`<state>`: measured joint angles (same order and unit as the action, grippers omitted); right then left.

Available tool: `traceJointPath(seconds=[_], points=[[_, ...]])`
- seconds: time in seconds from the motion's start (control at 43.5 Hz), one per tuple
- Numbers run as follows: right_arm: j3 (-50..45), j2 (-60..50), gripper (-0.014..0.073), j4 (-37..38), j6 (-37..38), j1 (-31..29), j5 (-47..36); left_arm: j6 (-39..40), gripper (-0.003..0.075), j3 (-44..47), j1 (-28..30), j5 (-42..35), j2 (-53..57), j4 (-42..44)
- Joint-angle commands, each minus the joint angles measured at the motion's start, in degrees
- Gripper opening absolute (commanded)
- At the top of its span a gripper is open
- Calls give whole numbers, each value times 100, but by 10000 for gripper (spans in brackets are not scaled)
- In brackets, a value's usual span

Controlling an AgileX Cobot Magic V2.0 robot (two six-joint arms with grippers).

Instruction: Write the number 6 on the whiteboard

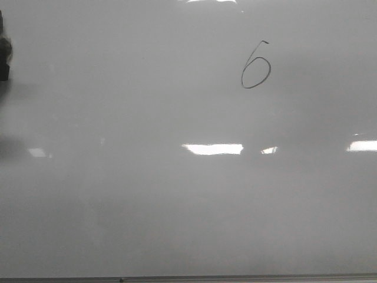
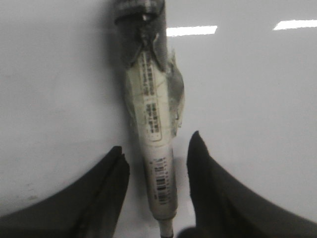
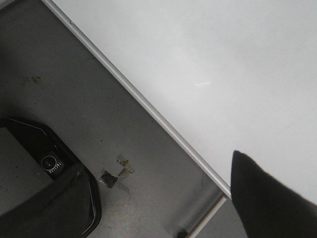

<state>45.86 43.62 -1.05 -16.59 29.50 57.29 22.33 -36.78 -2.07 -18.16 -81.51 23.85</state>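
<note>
The whiteboard (image 1: 147, 194) fills the front view, glossy pale grey with glare patches. The number 6 (image 1: 255, 65) is drawn on it in thin black line at the upper right. In the left wrist view my left gripper (image 2: 156, 141) is open over the board (image 2: 59, 74). A white marker (image 2: 157, 148) wrapped in grey tape lies between the fingers (image 2: 109, 188) with a gap on each side. A dark part of the left arm (image 1: 4, 53) shows at the front view's left edge. My right gripper (image 3: 158, 198) is off the board and empty, with one finger (image 3: 267, 198) plainly showing.
The right wrist view shows the whiteboard's metal edge (image 3: 148, 106), a grey floor (image 3: 148, 198) below it with bits of tape (image 3: 116, 173), and a black device with a dial (image 3: 49, 163). Bright light reflections (image 1: 212, 148) lie across the board's middle.
</note>
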Motion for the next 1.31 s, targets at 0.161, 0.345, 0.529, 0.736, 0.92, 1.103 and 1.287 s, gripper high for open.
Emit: traceJointPath(seconds=[0.161,0.345,0.529,0.736,0.92,1.103,1.287], points=[[387,-33,601,105,149,-3,8,28,387,-319,8,665,722,159],[985,-33,601,314,1067,-3,578,28,387,-571,-311,2536,1851,157],[1291,-78,601,621,2089,-3,964,-23,387,-1046,-1311,4699,2927,120],[1271,-500,532,603,2177,-3,988,-1089,387,-1485,-2879,6675,3687,-1054],[1042,-1024,466,599,2177,-3,939,-1128,387,-1485,-3981,6620,3987,-1368],[755,-1241,397,599,2171,-3,861,-1139,349,-1485,-4477,6477,3987,-1291],[738,-1241,140,599,2171,-3,791,-1139,121,-1485,-4514,6449,3975,-1287]])
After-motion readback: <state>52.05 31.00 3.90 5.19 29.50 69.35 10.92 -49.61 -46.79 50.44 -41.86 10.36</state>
